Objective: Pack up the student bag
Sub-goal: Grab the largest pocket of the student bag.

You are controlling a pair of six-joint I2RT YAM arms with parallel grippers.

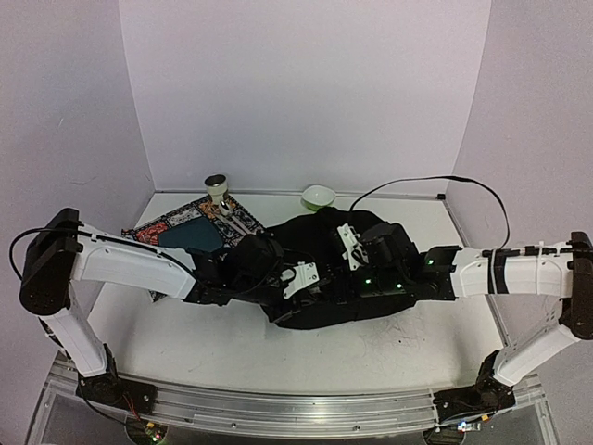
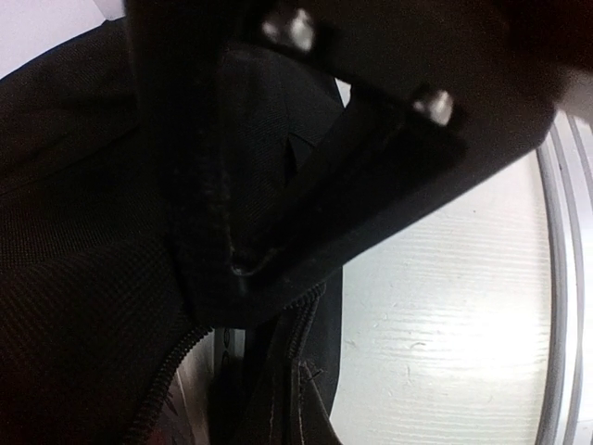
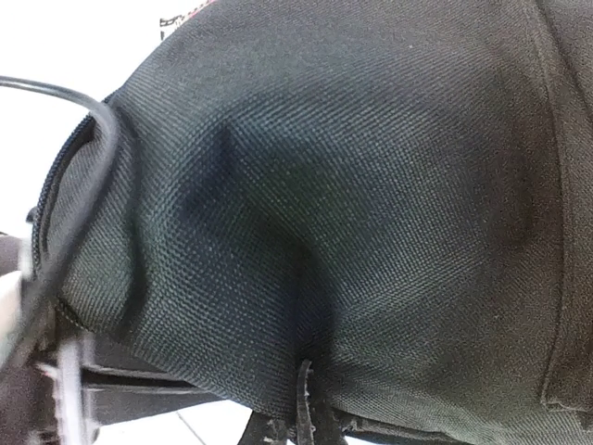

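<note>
The student bag (image 1: 324,297), a large black fabric backpack, lies slumped in the middle of the table. My left gripper (image 1: 298,278) reaches into it from the left. In the left wrist view a fold of black fabric beside an open zip (image 2: 176,371) runs down into the left gripper (image 2: 278,413), which is shut on it. Something pale shows inside the zip gap. My right gripper (image 1: 350,246) rests on the bag's top from the right. In the right wrist view the weave bunches into the right gripper (image 3: 301,417), shut on that pinch of bag fabric (image 3: 371,185).
A patterned mat with a dark teal plate (image 1: 190,234) lies left of the bag, partly under it. A metal cup (image 1: 216,184) and a pale green bowl (image 1: 319,196) stand at the back wall. A black cable (image 1: 408,183) arcs over the right arm. White tabletop (image 2: 454,306) lies beside the bag.
</note>
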